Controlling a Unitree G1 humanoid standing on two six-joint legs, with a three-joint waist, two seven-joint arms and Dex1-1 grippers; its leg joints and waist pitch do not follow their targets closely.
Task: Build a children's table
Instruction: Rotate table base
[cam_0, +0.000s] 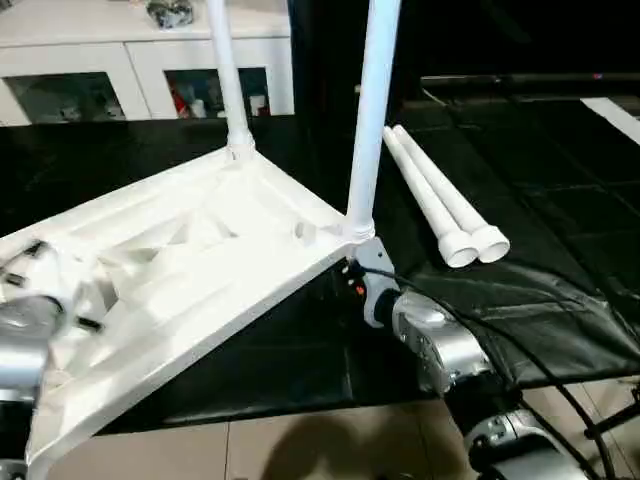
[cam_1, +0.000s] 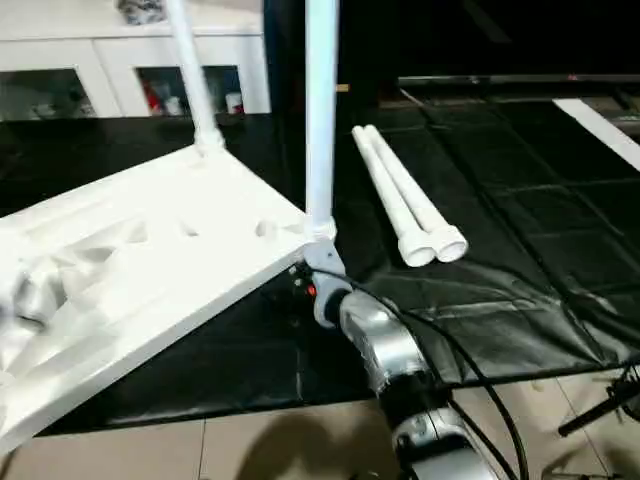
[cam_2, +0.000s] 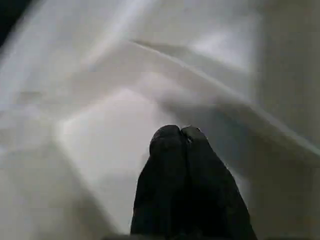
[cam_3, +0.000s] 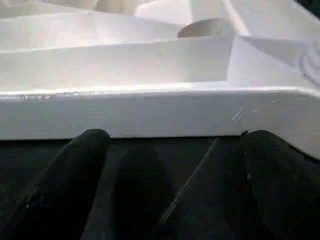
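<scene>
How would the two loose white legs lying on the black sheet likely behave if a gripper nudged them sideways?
The loose legs are round tubes, so they would probably roll. Their flared ends and taper might make them curve rather than roll straight. They look rigid, hollow plastic, so likely light and stiff.

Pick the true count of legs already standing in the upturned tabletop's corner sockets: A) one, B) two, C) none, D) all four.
B: two legs rise from the tabletop, the far leg and the near leg, while the two loose legs lie side by side on the black sheet.
</scene>
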